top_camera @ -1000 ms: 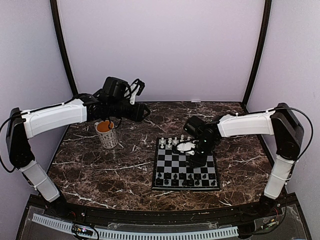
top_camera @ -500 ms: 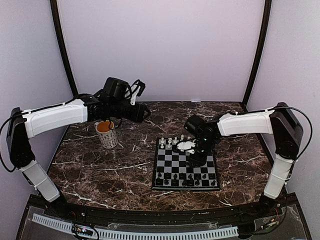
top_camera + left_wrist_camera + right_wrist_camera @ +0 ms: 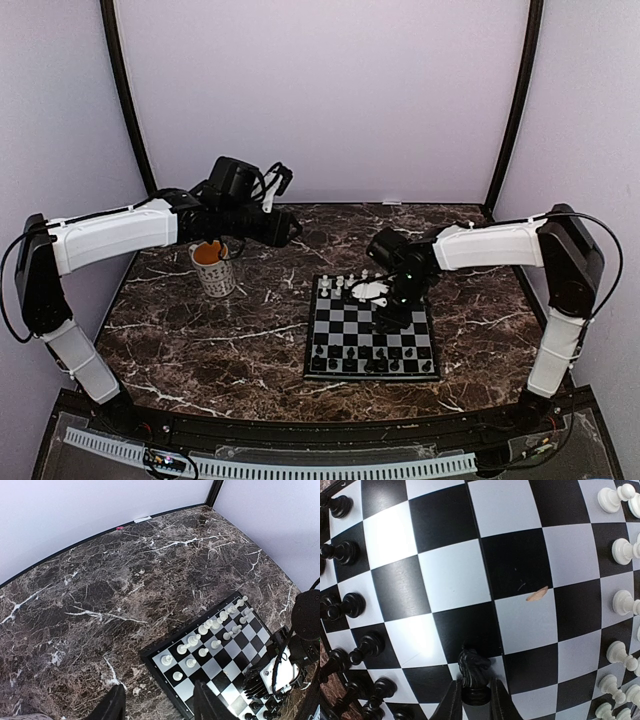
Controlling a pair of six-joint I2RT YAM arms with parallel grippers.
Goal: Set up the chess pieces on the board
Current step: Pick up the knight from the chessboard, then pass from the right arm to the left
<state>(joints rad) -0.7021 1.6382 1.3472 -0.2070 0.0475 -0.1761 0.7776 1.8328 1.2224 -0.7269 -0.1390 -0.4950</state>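
The board [image 3: 345, 345] lies right of the table's middle. White chess pieces [image 3: 345, 283] fill its far rows, and black pieces [image 3: 370, 365] line its near edge. My right gripper [image 3: 395, 305] hangs low over the board's right half. In the right wrist view my right gripper [image 3: 475, 690] is shut on the base of a black knight [image 3: 474, 672], just above the board [image 3: 450, 580]. Black pieces [image 3: 345, 552] stand left and white pieces [image 3: 622, 550] right. My left gripper [image 3: 285, 225] hovers high at the back left. It [image 3: 160, 700] is open and empty, looking down at the board [image 3: 215, 667].
A white patterned mug [image 3: 213, 267] with an orange inside stands on the dark marbled table at the left, under my left arm. A small tan fleck [image 3: 537, 594] lies on a white square mid-board. Black posts and pale walls close in the table.
My right gripper's jaws have closed onto the black knight, and the right wrist has shifted slightly toward the back of the board. The left arm has barely moved.
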